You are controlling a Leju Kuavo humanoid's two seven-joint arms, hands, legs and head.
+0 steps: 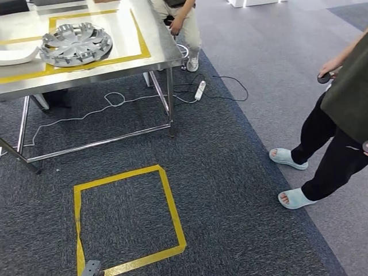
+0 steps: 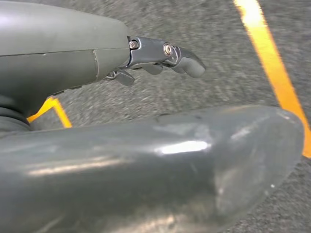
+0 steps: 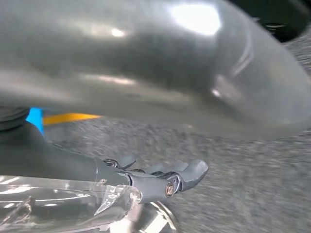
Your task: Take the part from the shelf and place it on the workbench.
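A silver wheel cover (image 1: 76, 43) lies flat on the steel workbench (image 1: 160, 54), inside a yellow taped rectangle at the upper left of the head view. My left hand (image 2: 146, 160) hangs over dark carpet with its fingers (image 2: 183, 60) stretched out straight and apart from the thumb, holding nothing. My right hand (image 3: 146, 73) also hangs above the carpet, its fingers (image 3: 183, 177) straight with nothing between them and the thumb. A shiny silver surface (image 3: 66, 204) lies along the outer side of those fingers; I cannot tell what it is.
A yellow taped square (image 1: 126, 221) marks the carpet in front of me. One person (image 1: 338, 126) in black trousers and slippers stands at the right; another person (image 1: 182, 23) sits behind the bench. A power strip (image 1: 200, 89) and cables lie by the bench leg. A white part (image 1: 17, 56) lies on the bench's left end.
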